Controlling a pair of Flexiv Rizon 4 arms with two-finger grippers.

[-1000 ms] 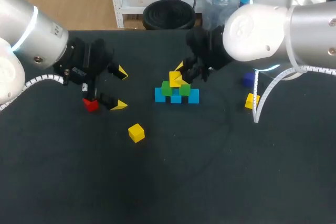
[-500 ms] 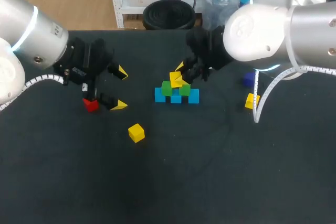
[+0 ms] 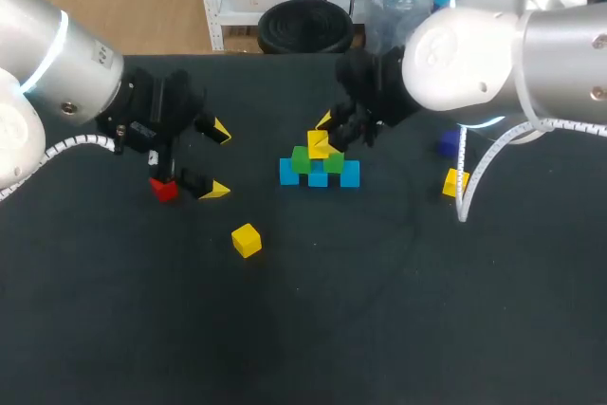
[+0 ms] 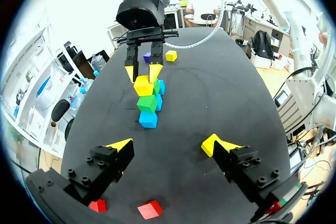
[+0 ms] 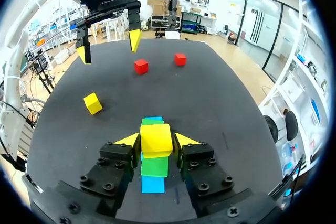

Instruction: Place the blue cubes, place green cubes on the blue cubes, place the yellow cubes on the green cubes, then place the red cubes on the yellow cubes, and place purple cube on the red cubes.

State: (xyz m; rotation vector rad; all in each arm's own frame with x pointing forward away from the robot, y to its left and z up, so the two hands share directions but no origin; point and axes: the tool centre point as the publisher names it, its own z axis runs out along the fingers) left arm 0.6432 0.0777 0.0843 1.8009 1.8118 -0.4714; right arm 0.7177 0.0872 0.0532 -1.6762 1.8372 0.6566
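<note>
Jaws, right: our right gripper [image 5: 156,141] was clamped on a small yellow plastic-looking cube [image 5: 156,136], its tips pressing two opposite side faces.
Jaws, left: our left gripper [image 4: 165,145] stood wide apart with nothing between its tips.
Held cube: it sat over the two green cubes [image 3: 302,160], which rested on the row of three blue cubes [image 3: 350,174], around the middle of the black table [image 3: 379,310] and a little toward its far edge. We could not tell whether it was touching the green cubes or just above them.
Left side: the left gripper hung toward the table's left edge, with a red cube [image 3: 164,189] just beside it.
Spares: a loose yellow cube [image 3: 246,239] lay nearer the front edge. A second yellow cube [image 3: 453,182] and a purple cube [image 3: 449,144] lay toward the right edge.
Handling: we judged the cubes light, stiff and smooth-faced. They are best taken squarely on two flat opposite faces at mid-height, since a skewed grip would likely twist them.
Risk: the stack looked unfixed, so a sideways nudge on release could shift the green cubes.
</note>
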